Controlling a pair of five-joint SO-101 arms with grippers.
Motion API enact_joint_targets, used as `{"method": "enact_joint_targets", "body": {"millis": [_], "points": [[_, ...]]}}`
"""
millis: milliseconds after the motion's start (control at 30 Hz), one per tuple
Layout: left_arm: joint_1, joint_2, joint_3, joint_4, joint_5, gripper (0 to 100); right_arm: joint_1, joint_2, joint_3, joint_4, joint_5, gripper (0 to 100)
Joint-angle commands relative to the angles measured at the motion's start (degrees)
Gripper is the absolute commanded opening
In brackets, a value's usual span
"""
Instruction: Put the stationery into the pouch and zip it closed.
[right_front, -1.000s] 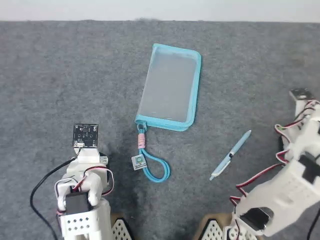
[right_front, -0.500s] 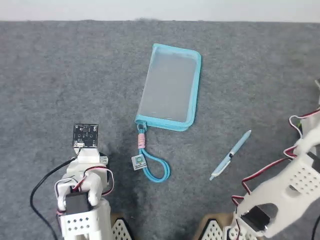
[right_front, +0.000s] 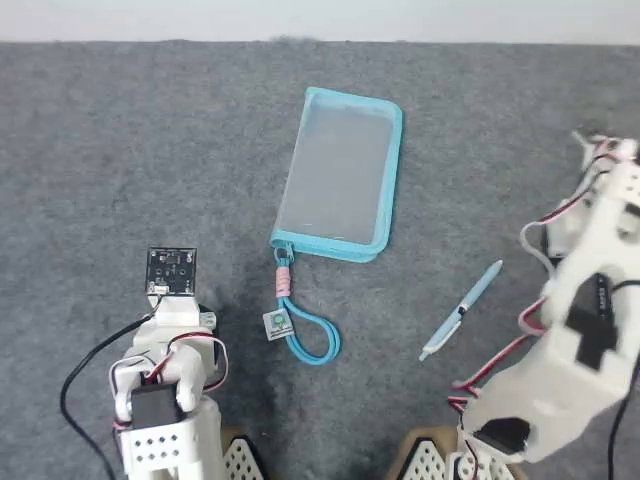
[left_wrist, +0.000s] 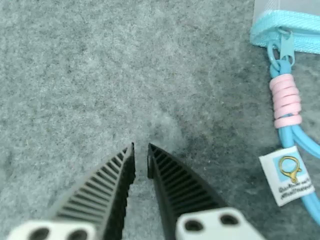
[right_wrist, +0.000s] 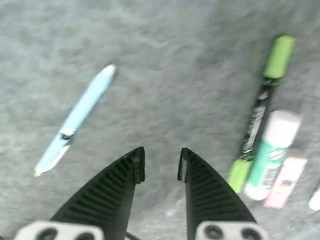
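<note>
**High view: pouch lying flat, stationery waiting outside it**

The pouch (right_front: 340, 175) is lying flat near the middle of the grey mat (right_front: 110, 150), with nothing visibly inside it. Its zip pull (left_wrist: 285, 42) is sitting at the corner nearest the arms. From there a blue strap (right_front: 312, 340) with pink wrapping (left_wrist: 285, 100) and a small tag (left_wrist: 287, 175) is trailing toward the left arm (right_front: 165, 390).

The blue pen (right_front: 462, 310) is resting on the mat, well apart from the pouch, on the right arm's (right_front: 580, 350) side. In the right wrist view the blue pen (right_wrist: 75, 120) is lying to one side of the claw. To the other side, a green marker (right_wrist: 260, 115), a glue stick (right_wrist: 272, 155) and a pink eraser (right_wrist: 285, 182) are lying close together.

The right gripper (right_wrist: 161, 152) is hovering above bare mat between the pen and that cluster, its jaws parted a little and holding nothing. The left gripper (left_wrist: 140, 147) is pointing at bare mat near the strap, its jaws all but closed, leaving a thin slit, and it too is empty.

By my reading the task is barely starting, with a first pick being lined up and nothing packed yet. Whether the zip is run open cannot be told here. The next move is probably calling for the right claw to widen, settle over one item, likely the pen, and straddle it across its width. The left arm is well placed to pin the pouch or take the pull.
</note>
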Motion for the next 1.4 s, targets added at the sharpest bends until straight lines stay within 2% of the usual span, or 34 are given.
{"method": "enact_joint_targets", "body": {"millis": [0, 133, 233, 300, 700, 833, 933, 1000, 1200, 1367], "points": [[-0.18, -1.23, -0.4, 0.18, 0.26, 5, -6.37, -15.34, 18.2, -6.9, -5.1, 14.9], [-0.09, -1.23, -0.4, 0.18, 0.26, 5, -15.34, -25.71, 37.8, -15.78, -14.77, 17.8], [-0.09, -1.23, -0.4, 0.18, 0.26, 5, -21.41, -27.74, 45.19, -20.18, -21.89, 19.1], [-0.09, -1.23, -0.4, 0.18, 0.26, 5, -23.6, -26.42, 46.51, -22.02, -23.65, 20.6], [-0.09, -1.23, -0.4, 0.18, 0.26, 5, -23.69, -2.33, 39.56, -26.24, -29.8, 21.1], [-0.09, -1.23, -0.4, 0.18, 0.26, 5, -21.67, -1.1, 37.54, -26.24, -30.07, 10.9], [-0.09, -1.23, -0.4, 0.18, 0.26, 5, -17.8, -1.1, 36.57, -26.33, -29.01, 2.8], [-0.09, -1.23, -0.4, 0.18, 0.26, 5, -14.81, -1.1, 35.78, -26.33, -24.26, 1.1], [-0.09, -1.23, -0.4, 0.26, 0.26, 5, -3.38, -1.1, 30.95, -26.33, -12.66, 0.8], [-0.09, -1.23, -0.4, 0.26, 0.26, 5, 3.12, -0.92, 24.97, -23.78, -4.31, 0.8]]}}
